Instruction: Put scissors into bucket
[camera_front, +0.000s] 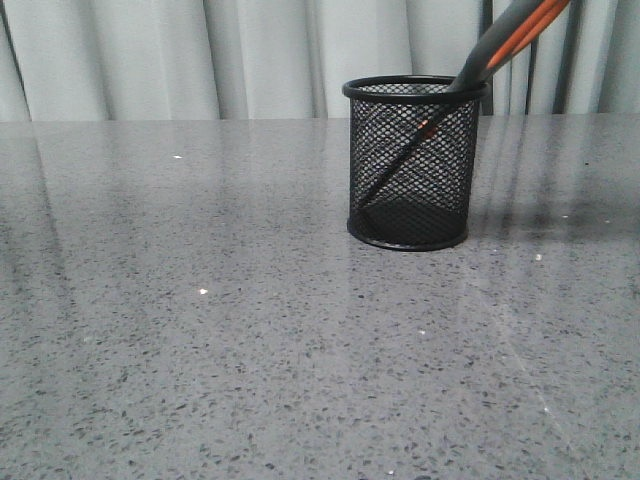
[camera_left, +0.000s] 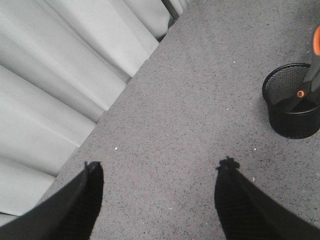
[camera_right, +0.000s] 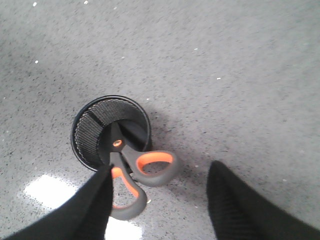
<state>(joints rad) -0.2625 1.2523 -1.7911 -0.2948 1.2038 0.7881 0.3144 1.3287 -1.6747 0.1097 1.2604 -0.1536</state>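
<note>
Already the scissors (camera_right: 131, 175) stand blades-down in the bucket (camera_right: 111, 131), handles leaning over its rim just beside one finger of the right claw (camera_right: 159, 200), spread apart and holding nothing. Well apart, the left claw (camera_left: 159, 200) hangs spread over bare table (camera_left: 200, 115) near the curtain (camera_left: 60, 75) edge.

Soft, even light fills the room. The polished worktop (camera_front: 250, 330) throws a white glare patch in the right wrist view, beside the bucket (camera_right: 111, 132), whose shadow falls faintly. Close fingers (camera_right: 85, 210) look dark, slightly blurred.
</note>
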